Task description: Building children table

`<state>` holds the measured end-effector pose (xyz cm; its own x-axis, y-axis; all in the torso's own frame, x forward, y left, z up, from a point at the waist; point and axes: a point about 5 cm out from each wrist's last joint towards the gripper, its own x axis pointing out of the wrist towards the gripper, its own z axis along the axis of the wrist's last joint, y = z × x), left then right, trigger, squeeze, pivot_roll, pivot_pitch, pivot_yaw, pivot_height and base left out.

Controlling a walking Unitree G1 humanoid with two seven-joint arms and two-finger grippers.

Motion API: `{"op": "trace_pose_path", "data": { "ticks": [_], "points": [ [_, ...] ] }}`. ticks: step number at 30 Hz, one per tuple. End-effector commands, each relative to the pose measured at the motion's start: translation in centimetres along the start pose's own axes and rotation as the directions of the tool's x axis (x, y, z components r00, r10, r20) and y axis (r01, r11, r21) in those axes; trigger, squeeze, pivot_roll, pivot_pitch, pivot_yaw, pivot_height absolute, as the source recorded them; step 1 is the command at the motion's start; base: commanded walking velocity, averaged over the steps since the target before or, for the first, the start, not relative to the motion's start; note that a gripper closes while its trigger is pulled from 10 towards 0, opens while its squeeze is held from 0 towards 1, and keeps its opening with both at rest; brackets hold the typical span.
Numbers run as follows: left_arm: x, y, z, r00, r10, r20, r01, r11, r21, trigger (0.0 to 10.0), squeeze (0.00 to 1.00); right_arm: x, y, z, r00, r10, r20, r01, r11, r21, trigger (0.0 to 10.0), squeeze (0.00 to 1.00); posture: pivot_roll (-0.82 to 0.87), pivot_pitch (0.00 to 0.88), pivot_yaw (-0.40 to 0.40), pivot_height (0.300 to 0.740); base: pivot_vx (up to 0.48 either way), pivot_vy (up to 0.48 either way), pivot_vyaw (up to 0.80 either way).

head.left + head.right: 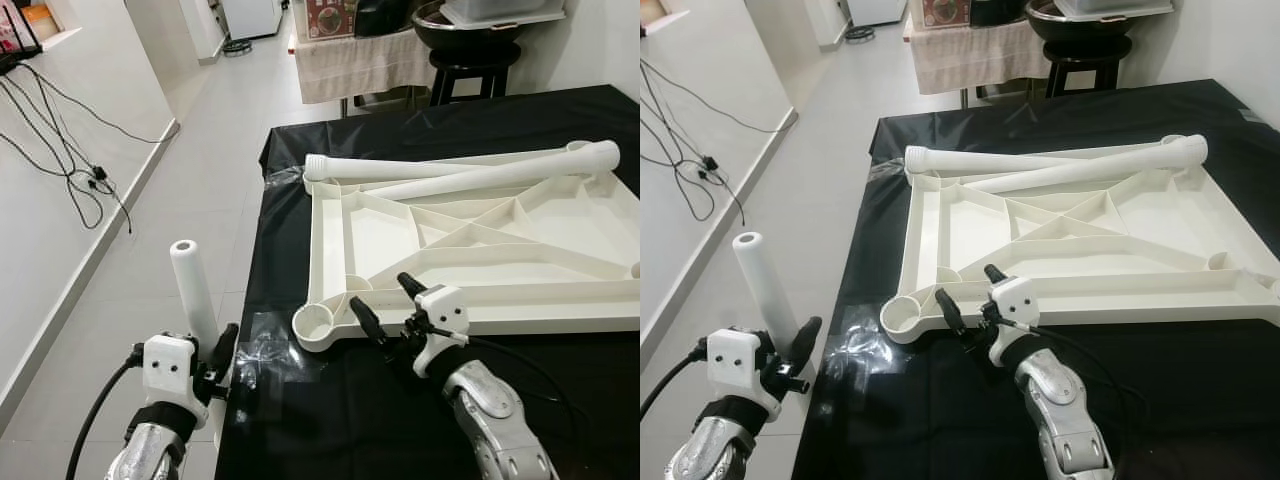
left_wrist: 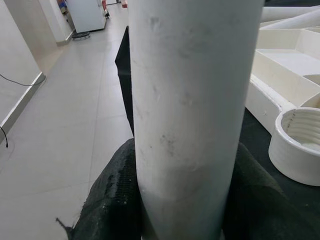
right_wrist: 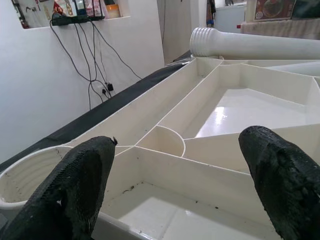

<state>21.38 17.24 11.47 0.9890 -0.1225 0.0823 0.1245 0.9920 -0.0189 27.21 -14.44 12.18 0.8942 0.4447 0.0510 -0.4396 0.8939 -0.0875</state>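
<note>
No leg is fitted yet: the left gripper (image 1: 212,362) fingers clamp one white plastic tube leg (image 1: 193,290), while the right gripper (image 1: 388,302), fingers apart, straddles the upturned white ribbed plastic tabletop (image 1: 480,240) rim beside its empty threaded corner socket (image 1: 314,324).

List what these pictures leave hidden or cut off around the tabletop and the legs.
- Upside-down tabletop: its far right side, cut by the left eye view's edge.
- Table leg in the left gripper: lower end, hidden behind the gripper.
- Corner socket: partly cut by the left wrist view's edge.
- Two loose legs: whether they touch, too close to tell.
- Right gripper: open over the rim; contact unclear.
</note>
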Motion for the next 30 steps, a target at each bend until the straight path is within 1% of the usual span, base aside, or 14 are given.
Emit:
{"op": "trace_pose_path", "data": {
  "ticks": [1, 30],
  "points": [
    [-0.13, 0.31, 0.33, 1.0, 0.01, 0.005, -0.01, 1.0, -0.006, 10.0, 0.0, 0.15, 0.28, 0.03, 1.0, 0.014, -0.003, -0.014, 1.0, 0.018, 10.0, 0.0, -0.13, 0.134, 0.108, 0.74, 0.0, 0.0, 0.0],
    [-0.18, 0.21, 0.1, 1.0, 0.009, 0.0, -0.009, 1.0, -0.009, 10.0, 0.0, 0.05, 0.22, -0.2, 1.0, 0.022, -0.008, -0.022, 0.999, 0.037, 10.0, 0.0, -0.14, 0.118, 0.108, 0.74, 0.0, 0.0, 0.0]
  ]
}}
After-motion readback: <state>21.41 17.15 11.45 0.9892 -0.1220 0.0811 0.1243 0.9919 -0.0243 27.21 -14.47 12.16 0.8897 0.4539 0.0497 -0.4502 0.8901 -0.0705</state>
